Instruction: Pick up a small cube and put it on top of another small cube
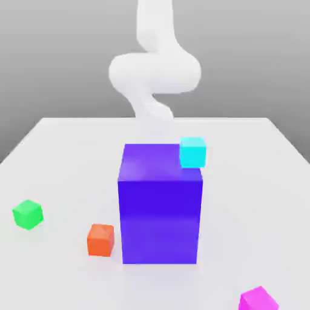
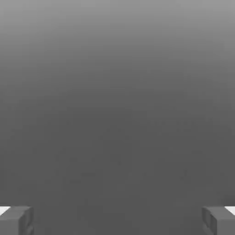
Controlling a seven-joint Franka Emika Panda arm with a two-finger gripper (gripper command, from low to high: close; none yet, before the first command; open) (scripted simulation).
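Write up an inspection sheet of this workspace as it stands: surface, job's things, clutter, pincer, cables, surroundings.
Surface: white table, flat and plain.
Job's things: magenta-pink cube on the table at the near edge, toward the exterior view's right, apart from everything else. Cyan cube at the far right corner of the big blue-purple block; it rests on top.
Clutter: orange cube on the table beside the block's left face; green cube farther left.
Pincer: pincer open, fingertips wide apart, nothing between them.
Cables: nothing seen.
Surroundings: plain grey backdrop; white arm behind the block.
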